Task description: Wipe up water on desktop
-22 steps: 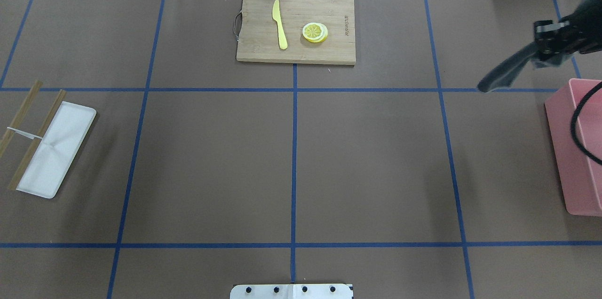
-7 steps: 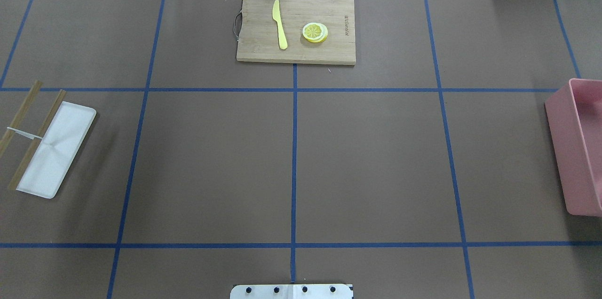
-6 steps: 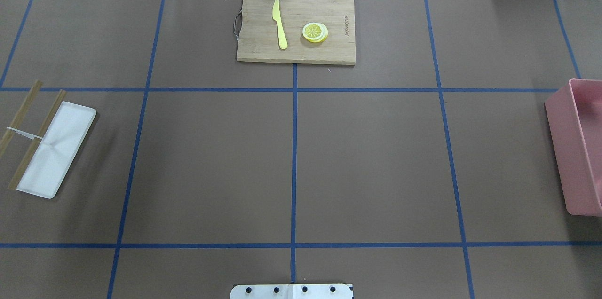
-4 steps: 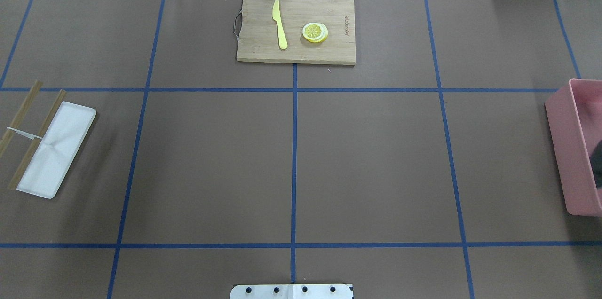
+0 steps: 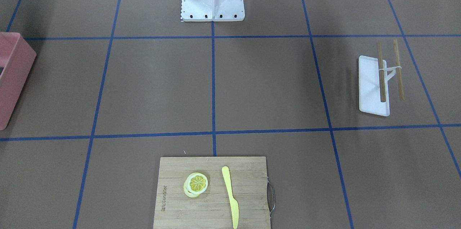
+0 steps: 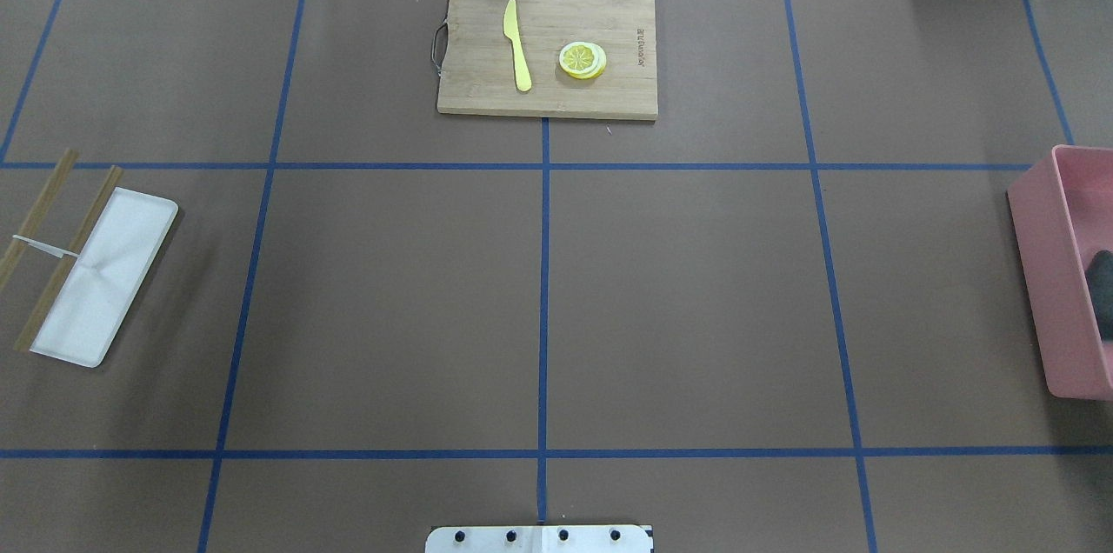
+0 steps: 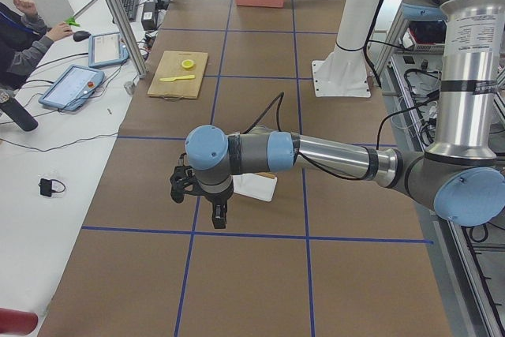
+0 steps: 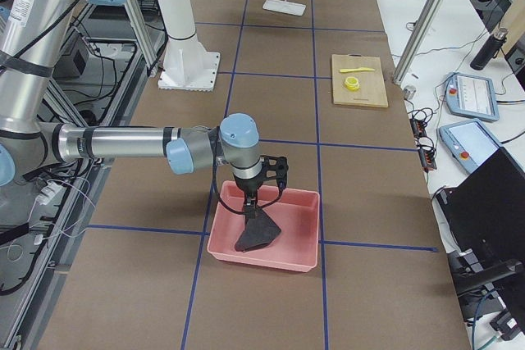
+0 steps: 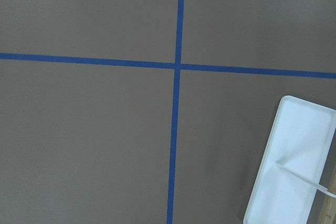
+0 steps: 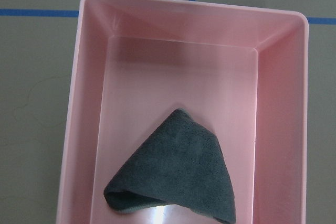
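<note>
Because the cloth [image 10: 178,177] is soft and floppy, it is light and will sag, so its folded edge looks like the best spot to pinch. It lies in the pink bin [image 10: 86,103] at the right end of the brown table [image 6: 678,301]. The right fingers [image 8: 251,201] are above the cloth, the left fingers [image 7: 218,212] near the white tray [image 7: 254,187]; neither pair is gripping.

One wide brown table [image 6: 696,292], and on it: one pale bamboo cutting board [image 6: 478,14], one yellow plastic knife [image 6: 518,49], one yellow lemon-slice stack [image 6: 581,60], two slices by the look of it. One white rectangular tray [image 6: 122,240], two thin wooden sticks [image 5: 381,77]. One pink plastic bin [image 10: 84,103], one dark grey cloth [image 10: 178,177]. Two silver-and-blue robot arms [image 7: 331,151].
</note>
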{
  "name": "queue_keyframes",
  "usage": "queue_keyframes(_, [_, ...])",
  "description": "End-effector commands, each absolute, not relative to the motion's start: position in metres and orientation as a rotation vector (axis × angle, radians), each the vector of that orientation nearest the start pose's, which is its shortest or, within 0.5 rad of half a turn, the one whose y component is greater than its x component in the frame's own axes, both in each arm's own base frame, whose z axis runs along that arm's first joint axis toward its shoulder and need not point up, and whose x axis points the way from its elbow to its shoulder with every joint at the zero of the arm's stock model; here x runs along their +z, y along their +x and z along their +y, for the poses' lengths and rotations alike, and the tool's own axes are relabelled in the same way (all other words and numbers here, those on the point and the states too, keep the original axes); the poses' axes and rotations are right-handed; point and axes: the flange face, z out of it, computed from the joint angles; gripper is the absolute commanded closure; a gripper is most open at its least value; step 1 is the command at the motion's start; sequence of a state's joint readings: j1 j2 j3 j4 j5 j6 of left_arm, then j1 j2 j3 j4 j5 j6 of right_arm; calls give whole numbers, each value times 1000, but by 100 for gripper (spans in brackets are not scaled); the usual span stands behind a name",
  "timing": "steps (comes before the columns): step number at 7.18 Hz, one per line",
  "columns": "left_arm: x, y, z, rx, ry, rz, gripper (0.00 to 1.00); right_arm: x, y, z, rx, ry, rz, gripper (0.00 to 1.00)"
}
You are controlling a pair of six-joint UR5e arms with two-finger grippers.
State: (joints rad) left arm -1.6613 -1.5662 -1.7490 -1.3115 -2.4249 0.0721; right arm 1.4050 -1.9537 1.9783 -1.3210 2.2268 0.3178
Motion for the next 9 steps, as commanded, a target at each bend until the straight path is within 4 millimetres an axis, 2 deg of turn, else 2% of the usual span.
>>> queue_keyframes(1, [600,-101,-470,-60,-24,857,1,590,13,-365,61,153,-697,0])
queue_keyframes(2, [615,-101,-462,-72,-53,853,1,592,16,-366,69,167,-666,0])
queue_keyframes(4, [630,-103,-461,-67,-54,804,1,590,11,-361,57,140,-742,0])
queue_keyframes(5, [650,-103,-439,-50,-4,774,1,591,12,-358,58,134,-744,0])
queue_keyframes(8, [655,-103,-434,-41,30,770,1,598,13,-354,65,114,-738,0])
queue_keyframes(9, [655,-102,-435,-39,31,770,1,617,12,-351,78,72,-734,0])
